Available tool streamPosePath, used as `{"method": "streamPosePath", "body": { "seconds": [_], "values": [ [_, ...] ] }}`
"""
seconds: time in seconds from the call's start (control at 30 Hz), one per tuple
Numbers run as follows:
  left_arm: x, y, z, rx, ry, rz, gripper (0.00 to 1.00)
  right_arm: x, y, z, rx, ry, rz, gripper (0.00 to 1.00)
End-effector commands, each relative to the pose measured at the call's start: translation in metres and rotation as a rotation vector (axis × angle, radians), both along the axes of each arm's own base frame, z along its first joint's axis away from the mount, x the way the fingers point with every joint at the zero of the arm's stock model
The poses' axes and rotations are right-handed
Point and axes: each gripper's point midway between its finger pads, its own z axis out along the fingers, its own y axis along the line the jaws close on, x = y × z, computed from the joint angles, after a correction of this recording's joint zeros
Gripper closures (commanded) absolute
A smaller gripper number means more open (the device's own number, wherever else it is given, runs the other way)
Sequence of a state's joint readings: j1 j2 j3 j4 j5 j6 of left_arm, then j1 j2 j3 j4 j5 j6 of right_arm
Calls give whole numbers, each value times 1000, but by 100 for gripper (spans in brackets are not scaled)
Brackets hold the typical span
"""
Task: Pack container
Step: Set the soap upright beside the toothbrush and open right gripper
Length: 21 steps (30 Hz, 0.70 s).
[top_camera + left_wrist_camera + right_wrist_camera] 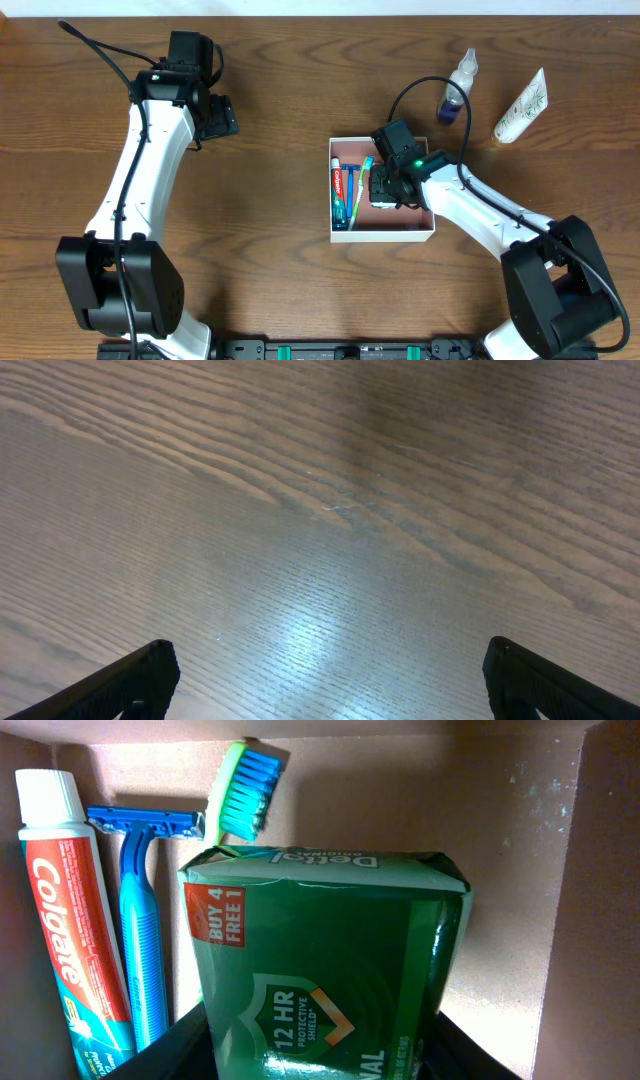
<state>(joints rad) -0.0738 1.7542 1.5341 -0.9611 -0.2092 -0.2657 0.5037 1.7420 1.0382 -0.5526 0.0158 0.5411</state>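
Note:
The container [385, 236] is a shallow white-walled box with a pinkish-brown inside [500, 870], at centre right of the table. Along its left side lie a Colgate toothpaste tube [340, 190] [70, 920], a blue razor [140, 920] and a green-and-blue toothbrush [360, 185] [245, 795]. My right gripper [383, 188] [320, 1045] is inside the box, shut on a green soap packet [320, 950] beside those items. My left gripper [215, 115] [330, 680] is open and empty over bare wood at the far left.
A small spray bottle with purple liquid [457, 90] and a white tube with a leaf print [521, 107] lie on the table behind the box at the far right. A black cable loops from the right arm near the bottle.

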Motion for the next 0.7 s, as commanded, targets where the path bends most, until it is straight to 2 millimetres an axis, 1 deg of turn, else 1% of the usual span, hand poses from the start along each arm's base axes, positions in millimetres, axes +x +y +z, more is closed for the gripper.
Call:
{"method": "streamPosePath", "body": {
  "seconds": [0.0, 0.67],
  "values": [
    [4, 1, 10, -5, -31, 12, 2, 1, 4, 0, -1, -9, 16, 68],
    [4, 1, 10, -5, -31, 12, 2, 6, 6, -1, 5, -27, 25, 67]
  ]
}}
